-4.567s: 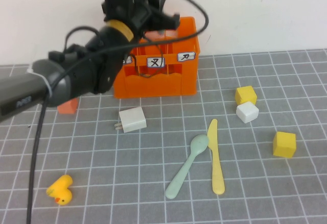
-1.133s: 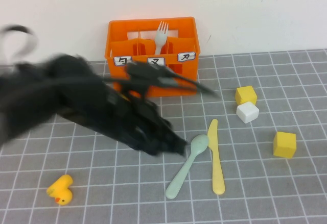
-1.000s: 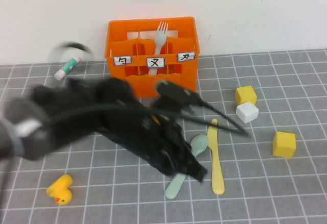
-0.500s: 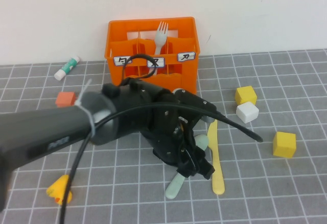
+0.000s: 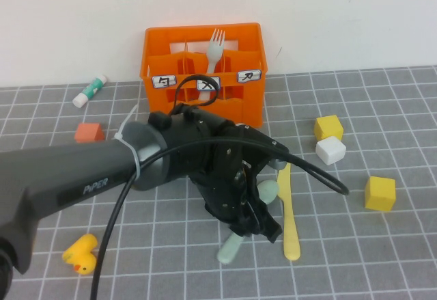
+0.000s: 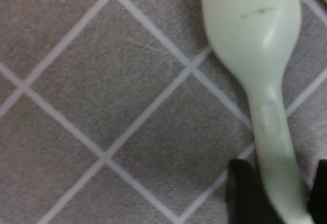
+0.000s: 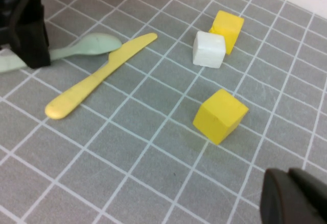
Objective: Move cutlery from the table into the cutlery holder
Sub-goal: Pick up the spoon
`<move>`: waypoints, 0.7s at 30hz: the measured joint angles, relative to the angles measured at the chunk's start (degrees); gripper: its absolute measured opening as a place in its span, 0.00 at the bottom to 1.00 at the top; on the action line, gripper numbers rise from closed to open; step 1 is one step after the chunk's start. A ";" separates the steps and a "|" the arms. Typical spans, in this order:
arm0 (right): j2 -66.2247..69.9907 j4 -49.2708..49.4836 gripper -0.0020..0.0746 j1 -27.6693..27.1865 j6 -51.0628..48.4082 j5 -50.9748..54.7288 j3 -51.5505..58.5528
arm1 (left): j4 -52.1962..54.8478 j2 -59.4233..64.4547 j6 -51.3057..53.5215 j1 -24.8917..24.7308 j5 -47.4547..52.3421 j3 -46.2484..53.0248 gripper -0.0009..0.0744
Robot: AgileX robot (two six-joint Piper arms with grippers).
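A mint-green spoon (image 5: 268, 191) lies on the grey table (image 5: 382, 259), and its handle (image 6: 278, 183) passes between my left gripper's black fingers (image 6: 248, 196). My left gripper (image 5: 254, 226) is down at the table, open, with its fingers close on either side of the handle. The spoon rests flat. A pale yellow knife (image 5: 290, 211) lies just right of it. The pale fork (image 5: 216, 44) stands upright in the orange cutlery holder (image 5: 205, 105) at the back. My right gripper (image 7: 289, 183) is shut and empty, hovering over the table's right side.
Two yellow cubes (image 5: 328, 126) (image 5: 379, 193) and a white cube (image 5: 330, 150) sit right of the knife. A small orange cube (image 5: 89, 132), a white-and-green tube (image 5: 90, 90) and a yellow duck (image 5: 80, 252) lie to the left.
My left arm swung down from the cutlery holder to the spoon, leaving the fork standing inside. Its fingers opened and have settled around the spoon's handle. The spoon has barely shifted.
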 joint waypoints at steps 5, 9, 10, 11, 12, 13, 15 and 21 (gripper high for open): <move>0.00 0.00 0.02 0.00 0.00 0.00 0.00 | -0.02 -0.11 0.00 0.00 0.14 0.00 0.17; 0.00 0.00 0.02 0.00 0.00 0.00 0.00 | -0.02 -1.61 0.00 0.00 1.10 0.12 0.12; 0.00 0.00 0.02 0.00 0.00 0.00 0.00 | -0.02 -2.58 0.00 0.00 1.32 0.12 0.08; 0.00 0.00 0.02 0.00 0.00 0.00 0.00 | 0.12 -3.48 0.00 0.00 1.45 0.12 0.06; 0.00 0.00 0.02 0.00 0.00 0.00 0.00 | 0.49 -4.72 0.00 0.00 1.45 0.23 0.05; 0.00 0.00 0.02 0.00 0.00 0.00 0.00 | 0.61 -6.11 0.00 0.00 1.57 0.23 0.03; 0.00 0.00 0.02 0.00 0.00 0.00 0.00 | 1.04 -9.11 0.12 0.11 1.82 0.32 0.02; 0.00 0.00 0.02 0.00 0.00 0.26 0.00 | -0.24 -16.18 0.20 2.57 2.65 0.36 0.01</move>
